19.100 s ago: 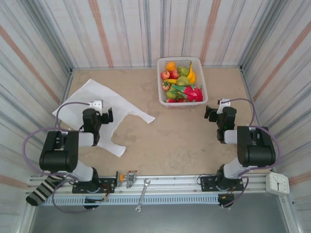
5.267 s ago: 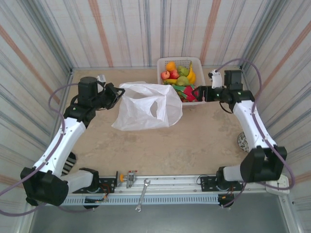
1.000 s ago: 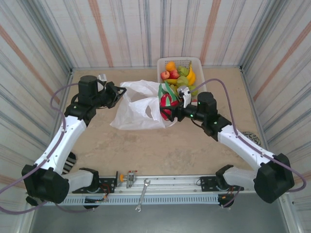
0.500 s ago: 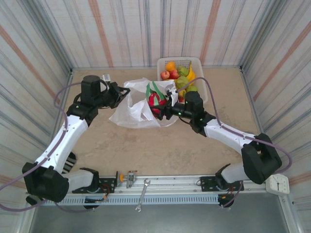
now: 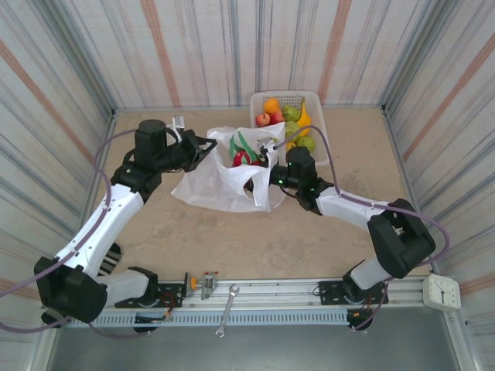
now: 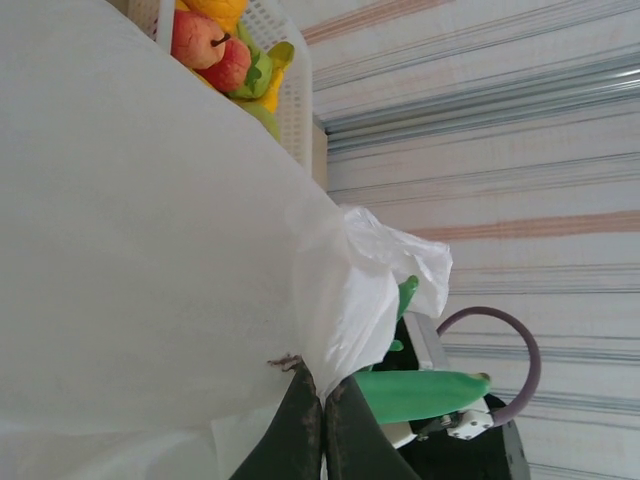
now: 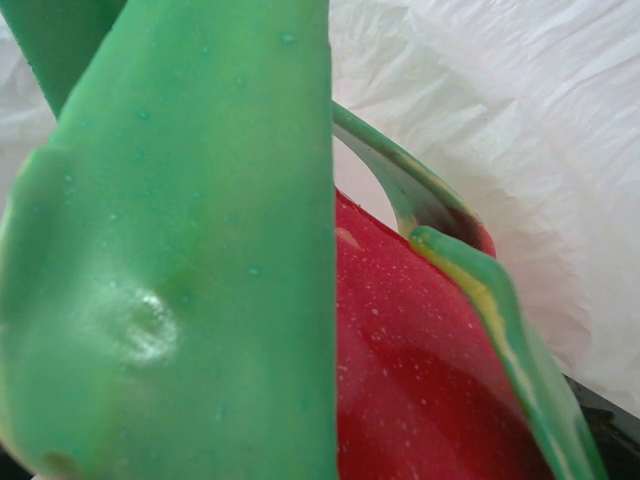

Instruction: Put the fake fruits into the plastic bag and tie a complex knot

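A: Is any writing showing?

B: The clock (image 5: 442, 291) is sitting at the near right corner, but its face is too small to read.

A: What is the left gripper (image 5: 203, 147) doing?

B: It is pinching the rim of the bag (image 5: 220, 184). In the left wrist view its fingers (image 6: 300, 420) are pressing together with white film caught between them. It is holding the mouth of the bag up while the bottom is resting on the table (image 5: 255, 239).

A: And the right gripper (image 5: 257, 161)?

B: Its jaws are standing wide around the dragon fruit (image 5: 240, 157) and gripping it. The fruit is hanging at the mouth of the bag, just beside the raised rim.

A: What is each view adding?

B: The top view is giving the layout. Both arms are reaching in, and the basket (image 5: 324, 133) is sitting at the back wall right of the bag, carrying an orange (image 5: 271, 105), an apple (image 5: 264, 119) and a banana (image 5: 305, 120). The left wrist view is showing the bag's side as a smooth white sheet (image 6: 130, 250), with the basket corner (image 6: 295, 95) behind it and a green leaf of the dragon fruit (image 6: 420, 395) poking past the rim. The right wrist view is giving surface detail, with glossy green scales and red skin (image 7: 420, 350) up close and crinkled bag film (image 7: 480, 120) lying behind.
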You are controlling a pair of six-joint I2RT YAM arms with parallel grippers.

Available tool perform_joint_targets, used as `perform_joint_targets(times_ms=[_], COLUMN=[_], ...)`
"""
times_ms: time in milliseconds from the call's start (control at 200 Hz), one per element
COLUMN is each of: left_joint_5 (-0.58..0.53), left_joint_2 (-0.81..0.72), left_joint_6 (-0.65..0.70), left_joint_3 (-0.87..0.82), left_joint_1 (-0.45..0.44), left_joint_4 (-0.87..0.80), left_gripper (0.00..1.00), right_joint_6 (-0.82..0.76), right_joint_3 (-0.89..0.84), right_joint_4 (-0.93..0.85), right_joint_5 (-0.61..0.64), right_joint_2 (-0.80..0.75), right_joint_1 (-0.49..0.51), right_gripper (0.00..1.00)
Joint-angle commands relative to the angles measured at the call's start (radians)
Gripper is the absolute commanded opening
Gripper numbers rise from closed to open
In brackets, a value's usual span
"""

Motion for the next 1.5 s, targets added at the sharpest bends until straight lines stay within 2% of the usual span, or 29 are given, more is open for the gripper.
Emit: perform_joint_targets(times_ms=[0,230,386,731,902,1237,1493], left_joint_5=[-0.026,-0.026,-0.036,-0.059,-0.066,-0.058,-0.007], left_joint_2=[0.001,0.025,0.021,0.007,-0.005,-0.008,-0.003], left_joint_6=[-0.072,-0.099,-0.107,-0.107,-0.101,-0.091,-0.019], left_joint_3=[-0.008,-0.027,-0.047,-0.058,-0.062,-0.073,-0.065], left_joint_1=[-0.011,-0.032,-0.032,-0.029,-0.026,-0.024,-0.012], left_joint_4=[0.08,0.113,0.12,0.115,0.103,0.099,0.084], left_gripper=[0.0,0.0,0.0,0.0,0.0,0.0,0.0], right_joint_6=[-0.024,-0.01,-0.011,-0.069,-0.097,-0.091,-0.103], right_joint_3=[-0.004,-0.003,0.005,0.037,0.058,0.068,0.059], right_joint_4=[0.08,0.082,0.057,-0.106,-0.185,-0.2,-0.251], right_joint_5=[-0.032,-0.038,-0.028,0.009,0.022,0.027,0.069], right_joint_2=[0.005,0.021,0.026,0.01,-0.004,-0.019,-0.049], right_joint_1=[0.011,0.014,0.016,0.015,0.015,0.015,0.009], right_gripper=[0.53,0.57,0.64,1.0,0.99,0.99,0.99])
